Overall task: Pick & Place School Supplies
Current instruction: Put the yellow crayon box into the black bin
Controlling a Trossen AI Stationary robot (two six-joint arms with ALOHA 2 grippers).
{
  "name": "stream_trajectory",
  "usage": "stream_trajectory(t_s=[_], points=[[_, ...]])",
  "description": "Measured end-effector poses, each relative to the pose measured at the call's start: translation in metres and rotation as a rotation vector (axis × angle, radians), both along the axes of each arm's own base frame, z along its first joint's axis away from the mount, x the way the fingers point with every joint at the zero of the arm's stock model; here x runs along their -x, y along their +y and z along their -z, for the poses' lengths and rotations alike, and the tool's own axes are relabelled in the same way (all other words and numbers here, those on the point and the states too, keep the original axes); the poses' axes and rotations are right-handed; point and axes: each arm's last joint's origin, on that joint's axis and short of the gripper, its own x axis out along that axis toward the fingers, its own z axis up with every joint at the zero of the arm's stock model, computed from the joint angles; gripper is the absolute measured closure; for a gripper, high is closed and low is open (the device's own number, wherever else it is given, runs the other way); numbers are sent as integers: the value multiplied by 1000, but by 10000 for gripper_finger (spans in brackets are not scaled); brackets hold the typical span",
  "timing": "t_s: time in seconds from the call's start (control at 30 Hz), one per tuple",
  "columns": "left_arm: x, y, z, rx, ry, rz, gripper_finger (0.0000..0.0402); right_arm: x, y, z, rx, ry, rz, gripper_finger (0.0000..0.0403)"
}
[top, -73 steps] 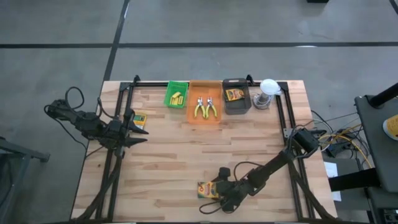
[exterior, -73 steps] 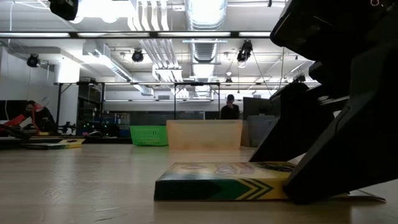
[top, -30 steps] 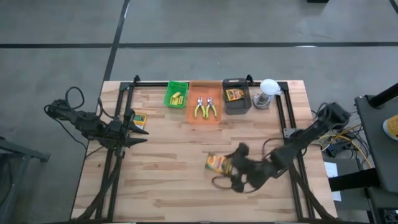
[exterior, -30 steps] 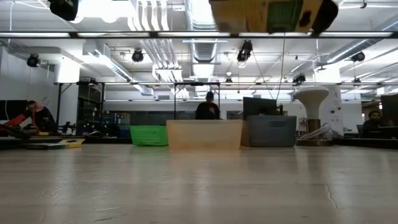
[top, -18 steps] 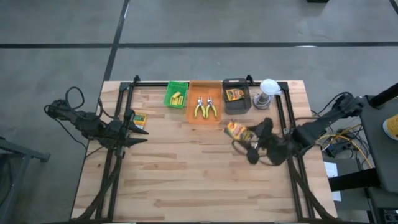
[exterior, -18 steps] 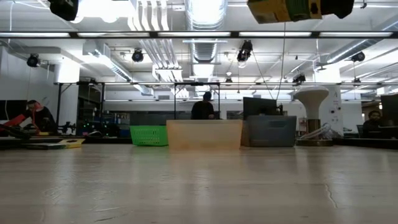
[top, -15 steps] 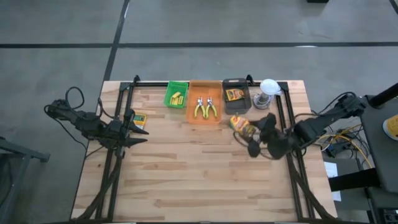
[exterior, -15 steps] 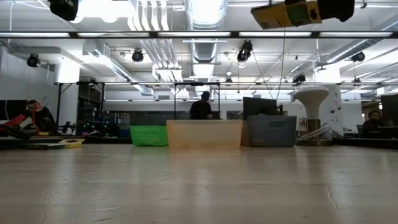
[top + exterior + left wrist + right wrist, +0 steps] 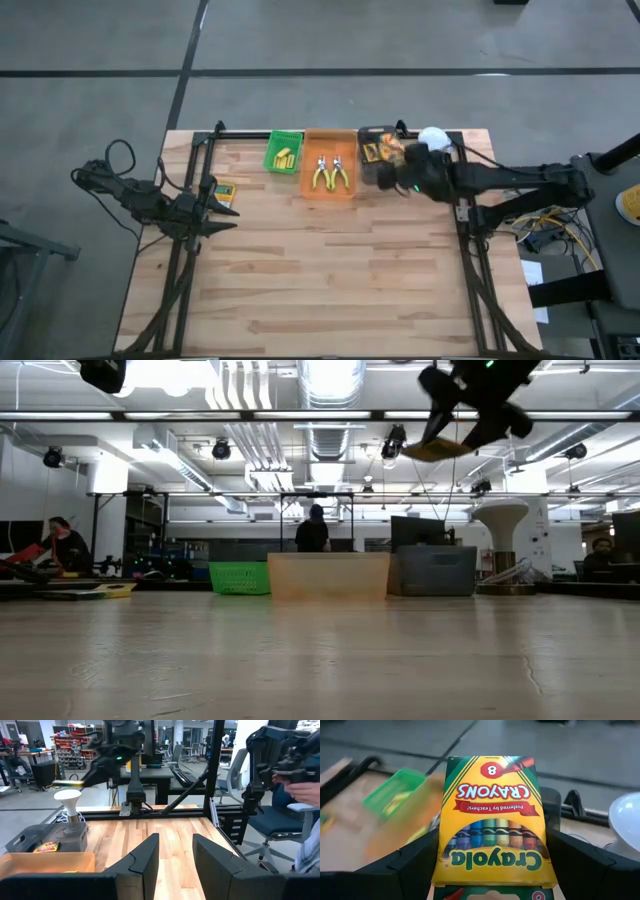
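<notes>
Overhead, the green tray [image 9: 284, 152] held yellow blocks [image 9: 285, 157], the orange tray [image 9: 330, 163] two pliers [image 9: 329, 175], the black tray [image 9: 376, 156] one crayon box. At table height, the right gripper [image 9: 470, 418] hung high over the wooden table [image 9: 300, 650]. Its wrist view showed the fingers grasping a flat cardboard crayon box [image 9: 491, 820] above the black tray. The left gripper [image 9: 172, 862] idled part-open, empty.

Overhead camera looks straight down; low camera sights level across the same table [image 9: 300, 260].

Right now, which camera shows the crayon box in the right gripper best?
The right wrist view: the crayon box fills the frame, label readable, between the jaws. The high view shows a sliver over the black tray; low and left wrist views show only its edge.
</notes>
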Motion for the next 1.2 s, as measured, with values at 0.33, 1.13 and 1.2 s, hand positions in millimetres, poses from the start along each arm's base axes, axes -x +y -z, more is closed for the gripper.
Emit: stream_trajectory(t_s=[0.33, 1.13, 1.2], points=[[0, 0, 0, 0, 0, 0, 278, -32, -89, 42, -231, -28, 162, 78], [0, 0, 0, -1, 1, 0, 278, -52, -177, 137, -472, 172, 224, 78], [0, 0, 0, -1, 1, 0, 278, -56, -180, 135, -473, 165, 214, 78]])
